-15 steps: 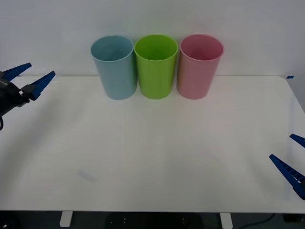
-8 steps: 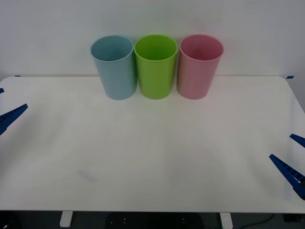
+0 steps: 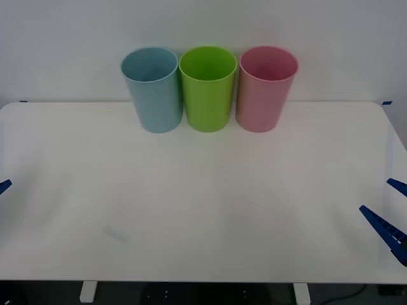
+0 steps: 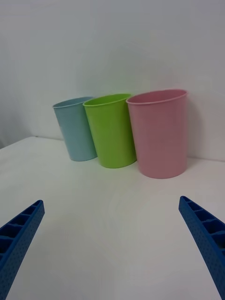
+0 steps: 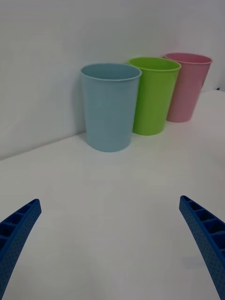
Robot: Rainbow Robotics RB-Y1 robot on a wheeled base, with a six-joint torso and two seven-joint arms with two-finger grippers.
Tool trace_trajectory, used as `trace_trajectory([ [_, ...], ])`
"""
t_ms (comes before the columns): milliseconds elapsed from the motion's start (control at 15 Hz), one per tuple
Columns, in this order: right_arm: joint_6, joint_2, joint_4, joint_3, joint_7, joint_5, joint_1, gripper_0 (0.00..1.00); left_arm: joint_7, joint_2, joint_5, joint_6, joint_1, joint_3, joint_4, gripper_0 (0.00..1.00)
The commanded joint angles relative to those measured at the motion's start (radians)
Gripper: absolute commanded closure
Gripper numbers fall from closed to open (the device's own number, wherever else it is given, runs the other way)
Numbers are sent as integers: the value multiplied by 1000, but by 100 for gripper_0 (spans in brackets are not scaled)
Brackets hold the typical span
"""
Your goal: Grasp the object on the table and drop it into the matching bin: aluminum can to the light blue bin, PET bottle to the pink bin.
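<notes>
The light blue bin (image 3: 153, 89) stands at the back of the white table (image 3: 203, 210), leftmost in a row of three. The pink bin (image 3: 266, 88) is rightmost. The aluminum can and the PET bottle are out of view. My left gripper (image 5: 110, 201) is open over the table's left side, well short of the light blue bin (image 5: 110, 107), and one fingertip (image 3: 4, 186) shows at the front view's left edge. My right gripper (image 3: 376, 196) is open at the near right edge, with nothing between its fingers, facing the pink bin (image 4: 159, 133).
A lime green bin (image 3: 208, 88) stands between the other two bins, touching or nearly touching both. A plain white wall runs close behind the row. A faint smudge (image 3: 116, 234) marks the tabletop at the near left.
My left gripper has drawn back toward me along the left edge, from beside the bins' row to the near left, until a single tip remains in the front view. The right gripper has not moved.
</notes>
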Motion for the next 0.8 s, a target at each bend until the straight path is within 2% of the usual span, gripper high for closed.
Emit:
trace_trajectory([
  [67, 0, 0, 0, 0, 0, 0, 0, 0, -12, -4, 36, -6, 35, -1, 0, 0],
  [400, 0, 0, 0, 0, 0, 0, 0, 0, -13, -50, 62, -22, 43, -12, 0, 0],
  [800, 0, 0, 0, 0, 0, 0, 0, 0, -13, -56, 78, -26, 44, -33, 0, 0],
])
